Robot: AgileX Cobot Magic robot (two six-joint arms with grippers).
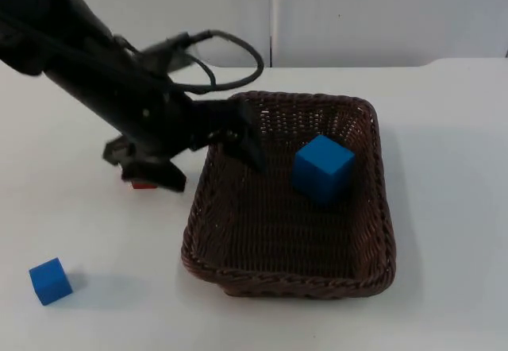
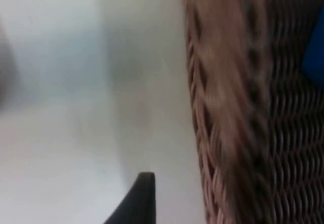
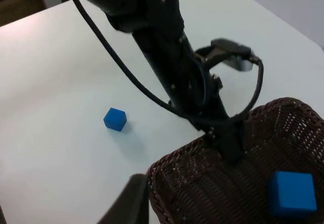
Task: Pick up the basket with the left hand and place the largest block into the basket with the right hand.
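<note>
Top view: no readable writing on anything. Dark brown wicker basket (image 1: 238, 275) is sitting on the white worktop (image 1: 444, 168), rectangular, with woven walls. Large blue block (image 1: 322, 167) is lying inside it, toward the far right corner. Left hand (image 1: 242, 133) is open astride the basket's far left rim, one finger inside the wall. Small blue block (image 1: 51, 280) is resting on the worktop, well apart from the basket. A red object (image 1: 143, 183) is peeking from under the left arm; its kind is unclear. Right hand (image 3: 132, 203): cannot tell its state.

Even, bright overhead light leaves soft grey shadows on the white desk (image 1: 444, 168) beside the wicker basket (image 1: 381, 200), whose rim (image 2: 217, 107) smears with motion blur in the left wrist view.
</note>
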